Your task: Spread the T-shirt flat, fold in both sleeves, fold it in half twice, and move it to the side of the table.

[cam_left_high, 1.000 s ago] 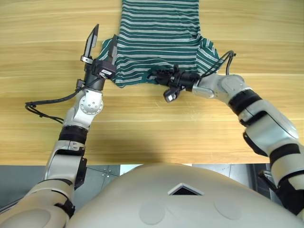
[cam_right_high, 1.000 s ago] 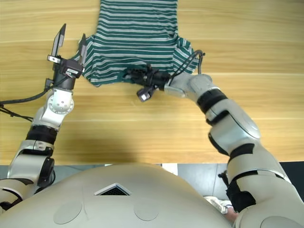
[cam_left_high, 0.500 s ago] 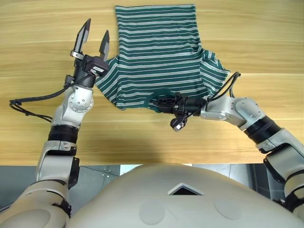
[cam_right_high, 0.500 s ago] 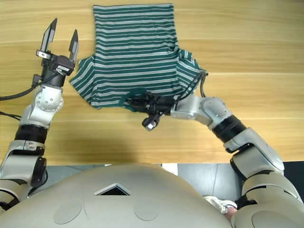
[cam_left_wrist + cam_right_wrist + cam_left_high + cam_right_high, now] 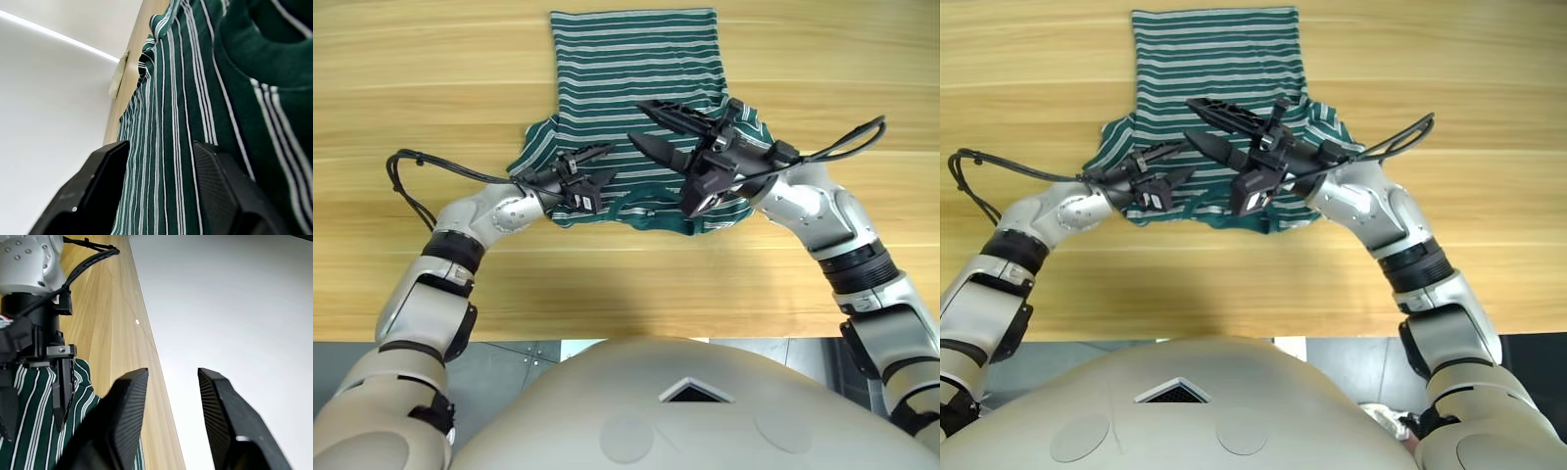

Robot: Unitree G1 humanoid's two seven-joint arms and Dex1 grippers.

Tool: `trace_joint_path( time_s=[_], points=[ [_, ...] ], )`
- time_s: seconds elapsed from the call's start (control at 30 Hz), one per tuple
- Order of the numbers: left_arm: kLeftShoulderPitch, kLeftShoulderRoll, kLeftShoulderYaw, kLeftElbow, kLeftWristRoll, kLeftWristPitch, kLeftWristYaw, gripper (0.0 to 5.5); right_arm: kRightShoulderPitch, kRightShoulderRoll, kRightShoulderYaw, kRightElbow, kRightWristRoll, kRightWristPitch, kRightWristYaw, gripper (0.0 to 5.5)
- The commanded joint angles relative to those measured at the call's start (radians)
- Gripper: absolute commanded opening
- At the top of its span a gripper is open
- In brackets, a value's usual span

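Broadly, the pale wooden plank table [image 5: 411,59] carries everything. On it lies the green T-shirt with thin white stripes [image 5: 636,59]. Its long axis runs straight away from the robot, with the hem at the far end and the dark green collar [image 5: 639,204] at the near end, under both arms. The body lies flat beyond the grippers, but the shoulder end is rumpled. The left sleeve [image 5: 536,149] is drawn in just behind the left gripper, and the right sleeve [image 5: 751,125] is bunched beside the right wrist.

The right gripper [image 5: 636,121] hangs above the chest of the shirt, well clear of the cloth. Its two black fingers are partly open with nothing between them, pointing across towards the left side.

The left gripper [image 5: 612,160] sits low at the left shoulder. Its fingers are apart, striped cloth shows directly ahead of its pads [image 5: 105,191], and I see nothing pinched.

The left arm looks nearer to a grasp, as the fabric lies just ahead of its fingertips. The right must first come down. I judge that the sleeves are not yet neatly folded.
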Motion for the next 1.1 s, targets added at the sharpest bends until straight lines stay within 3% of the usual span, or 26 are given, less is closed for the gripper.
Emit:
trace_joint_path(
  time_s=[0.03,0.13,0.37,0.53,0.7,0.97,1.1],
  points=[
    [-0.073,0.005,-0.051,0.112,0.058,0.016,-0.013,2.45,0.024,0.036,0.024,0.048,-0.106,0.010,-0.017,1.86],
    [-0.151,-0.028,-0.085,0.241,0.078,0.038,0.018,2.45,0.036,0.056,0.085,0.109,-0.216,-0.003,-0.024,1.86],
    [-0.254,-0.100,-0.108,0.394,0.039,-0.007,0.065,2.45,-0.077,0.093,0.106,0.341,-0.425,0.075,-0.184,1.86],
    [-0.253,-0.127,-0.112,0.440,0.024,-0.019,0.071,2.45,-0.063,0.168,0.197,0.357,-0.448,0.031,-0.204,1.86],
    [-0.269,-0.125,-0.116,0.467,0.033,-0.004,0.095,2.45,-0.107,0.171,0.210,0.406,-0.470,0.042,-0.240,1.86],
    [-0.112,0.032,0.021,0.207,-0.285,-0.334,-0.035,2.45,-0.046,0.068,0.159,0.346,-0.414,0.011,-0.242,1.86],
    [-0.014,0.101,0.110,-0.048,-0.535,-0.336,-0.081,2.45,0.022,0.021,0.118,0.187,-0.071,-0.126,-0.122,1.86]
  ],
)
